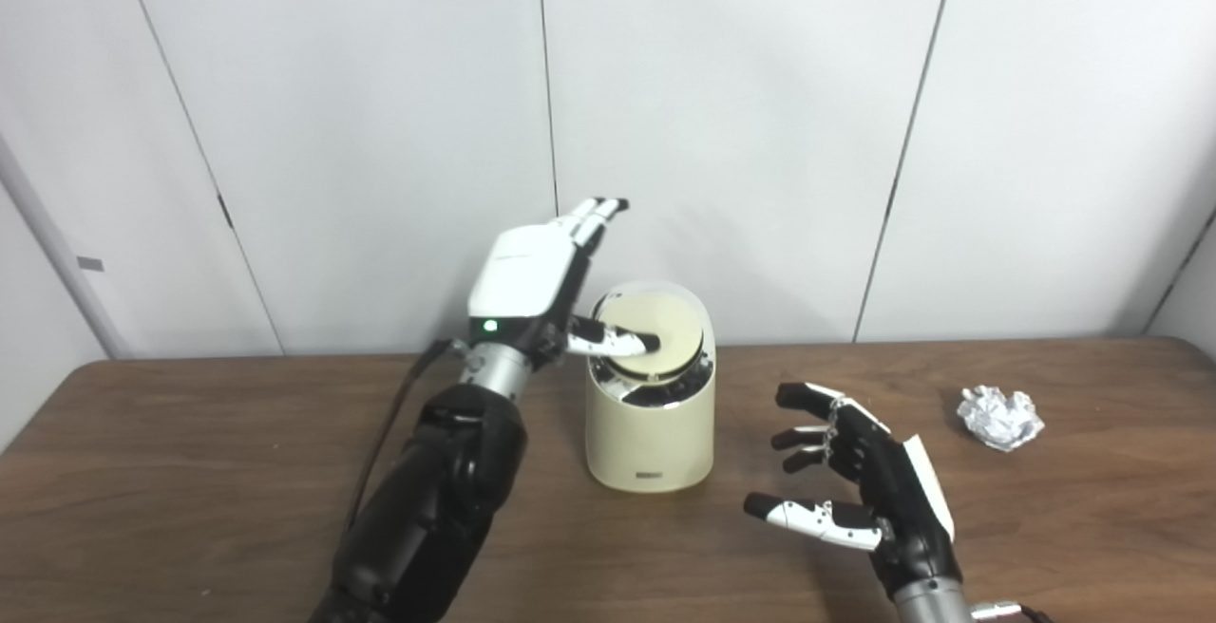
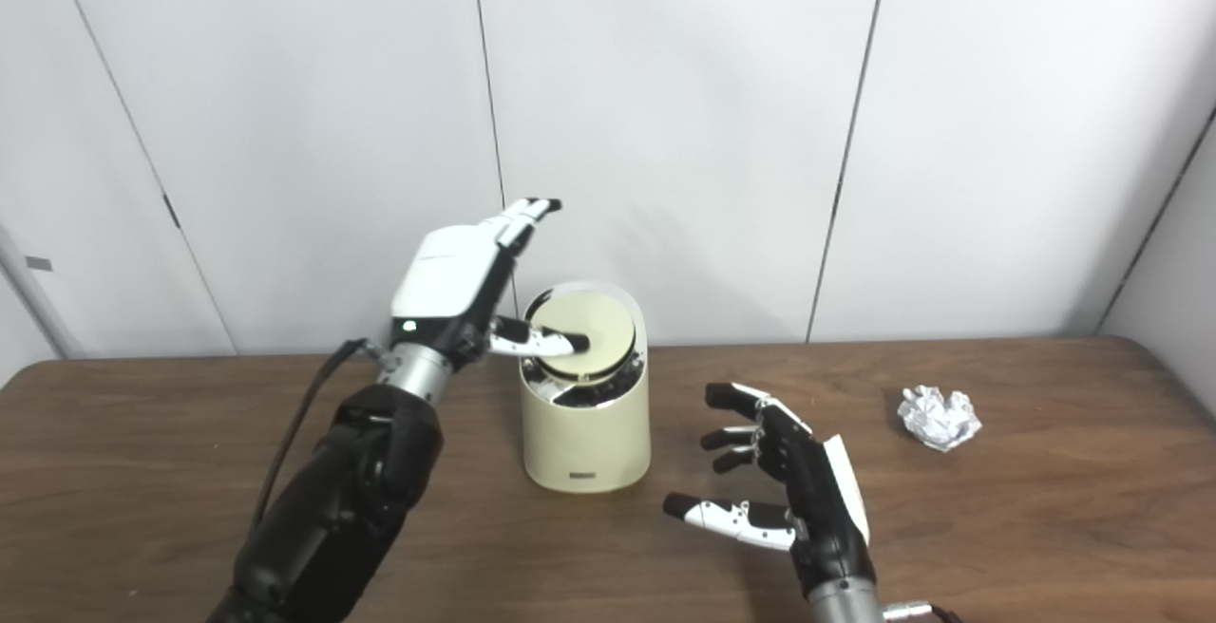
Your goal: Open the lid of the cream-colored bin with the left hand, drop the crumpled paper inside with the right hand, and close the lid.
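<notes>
The cream-colored bin (image 1: 650, 433) stands upright at the middle of the wooden table (image 1: 190, 471). Its round lid (image 1: 665, 329) is shut. My left hand (image 1: 532, 286) is raised beside the bin's left side, fingers stretched out toward the wall, its thumb lying across the lid. The crumpled paper (image 1: 999, 416), a shiny silver-white ball, lies on the table at the far right. My right hand (image 1: 855, 481) hovers open to the right of the bin, fingers spread, well short of the paper.
A white panelled wall (image 1: 741, 129) runs right behind the table's far edge. A black cable hangs along my left forearm (image 1: 427, 509).
</notes>
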Tool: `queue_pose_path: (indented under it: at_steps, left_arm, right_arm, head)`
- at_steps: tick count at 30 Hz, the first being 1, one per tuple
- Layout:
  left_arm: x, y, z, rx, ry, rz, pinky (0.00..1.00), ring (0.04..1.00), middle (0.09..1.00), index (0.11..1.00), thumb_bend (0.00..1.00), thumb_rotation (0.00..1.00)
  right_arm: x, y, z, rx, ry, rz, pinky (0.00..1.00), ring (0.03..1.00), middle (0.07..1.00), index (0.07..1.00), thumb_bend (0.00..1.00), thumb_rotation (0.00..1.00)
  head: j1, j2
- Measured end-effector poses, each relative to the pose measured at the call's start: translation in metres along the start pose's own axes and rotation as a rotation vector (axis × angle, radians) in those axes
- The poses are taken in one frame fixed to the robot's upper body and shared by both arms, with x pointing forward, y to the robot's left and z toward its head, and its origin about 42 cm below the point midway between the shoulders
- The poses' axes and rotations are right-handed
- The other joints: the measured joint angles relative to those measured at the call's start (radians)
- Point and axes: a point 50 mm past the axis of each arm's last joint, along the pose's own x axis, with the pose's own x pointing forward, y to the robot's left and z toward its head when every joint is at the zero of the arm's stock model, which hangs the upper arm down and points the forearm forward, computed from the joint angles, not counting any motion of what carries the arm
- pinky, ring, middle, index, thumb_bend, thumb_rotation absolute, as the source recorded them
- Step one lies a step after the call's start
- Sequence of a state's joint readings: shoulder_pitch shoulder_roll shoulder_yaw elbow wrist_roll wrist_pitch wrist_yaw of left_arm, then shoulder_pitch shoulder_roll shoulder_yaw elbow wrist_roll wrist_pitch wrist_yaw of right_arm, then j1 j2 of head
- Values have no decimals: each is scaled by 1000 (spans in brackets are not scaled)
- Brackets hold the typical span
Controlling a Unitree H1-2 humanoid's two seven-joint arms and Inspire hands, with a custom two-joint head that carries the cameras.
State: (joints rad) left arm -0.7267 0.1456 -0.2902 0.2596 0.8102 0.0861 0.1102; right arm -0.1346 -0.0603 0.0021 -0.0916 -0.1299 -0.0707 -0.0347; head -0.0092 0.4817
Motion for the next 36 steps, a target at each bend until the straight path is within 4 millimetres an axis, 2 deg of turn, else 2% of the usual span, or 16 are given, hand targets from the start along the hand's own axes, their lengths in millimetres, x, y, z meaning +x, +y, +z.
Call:
queue_pose_path:
  at_steps: [7,8,10,15,22,30,33,36]
  left_arm:
    - [0,10,-7,-94,18,85,615,814,893,920,804,237]
    - [0,11,-8,-110,23,96,647,831,897,918,794,256]
    - [-1,11,-10,-175,45,109,666,835,890,913,794,265]
    - [-8,15,-16,-445,105,128,640,822,865,894,763,234]
    - [-43,18,-25,-723,176,130,730,823,827,862,741,297]
    - [-98,-11,-35,-873,274,130,671,774,810,863,717,356]
    - [-112,-12,-36,-882,276,137,684,781,821,870,729,380]
    - [-126,-14,-37,-907,257,150,666,769,815,872,739,369]
  right_arm:
    - [0,0,1,7,-11,4,468,601,754,727,705,87]
    - [0,0,1,7,-11,4,473,603,756,726,706,84]
    - [0,0,0,7,-11,4,474,603,755,726,707,83]
    - [0,0,1,8,-13,4,471,598,748,722,715,86]
    - [0,-1,0,5,-11,3,475,596,751,726,707,89]
    - [-1,-2,-7,-4,9,9,471,595,752,721,716,84]
    - [-1,-3,-7,-5,8,9,481,601,755,721,726,103]
    - [-1,-2,-7,-3,9,10,472,594,750,718,723,78]
  head:
    - [0,0]
    - [0,2]
    - [-2,2]
    - [-2,2]
    - [8,-2]
    - [14,-5]
    - [17,-5]
    - [20,-5]
